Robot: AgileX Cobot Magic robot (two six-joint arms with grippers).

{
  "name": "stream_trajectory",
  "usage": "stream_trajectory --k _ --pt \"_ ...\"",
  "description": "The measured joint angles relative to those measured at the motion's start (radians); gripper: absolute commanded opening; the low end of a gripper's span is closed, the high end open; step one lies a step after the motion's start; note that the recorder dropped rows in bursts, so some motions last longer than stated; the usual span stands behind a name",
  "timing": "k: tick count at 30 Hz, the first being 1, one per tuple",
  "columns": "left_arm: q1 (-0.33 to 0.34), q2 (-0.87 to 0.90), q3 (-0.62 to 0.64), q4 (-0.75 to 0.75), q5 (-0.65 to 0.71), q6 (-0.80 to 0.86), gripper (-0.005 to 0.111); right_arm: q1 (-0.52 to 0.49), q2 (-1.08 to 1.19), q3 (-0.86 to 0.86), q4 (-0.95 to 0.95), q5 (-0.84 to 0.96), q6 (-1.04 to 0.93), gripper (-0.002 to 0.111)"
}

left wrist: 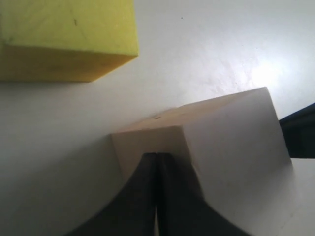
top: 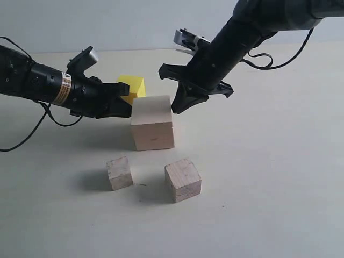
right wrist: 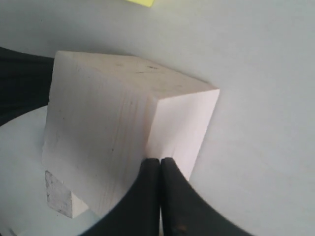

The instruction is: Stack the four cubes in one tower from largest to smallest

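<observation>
Nothing was yet stacked on the worktop (top: 269,204). The large cube (top: 153,126) was set near the middle of the worktop. The yellow cube (top: 134,86) was placed just behind it, towards the far edge. The small cube (top: 119,173) and the mid cube (top: 183,180) were laid apart from it, towards the near edge. The left gripper (top: 128,107) and the right gripper (top: 174,106) were both clenched and empty. Their tips were set touching opposite sides of the large cube, each close to a vertical edge.

Risk: were the tips driven in off-centre, the large cube could be twisted, tipped or shoved into the yellow cube. Everything stacked on a skewed base would be expected to be unsettled. No cube could be grasped until the jaws were parted.
</observation>
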Motion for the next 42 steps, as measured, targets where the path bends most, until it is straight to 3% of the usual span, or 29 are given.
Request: stream_trajectory --k 38,42 --pt "-0.002 0.0 0.0 -0.002 0.001 -0.002 0.0 0.0 0.0 0.0 -0.025 -0.023 0.008 0.0" --pt "0.021 0.0 0.0 -0.002 -0.043 -0.002 0.0 0.002 0.0 0.0 -0.035 -0.023 0.012 0.0"
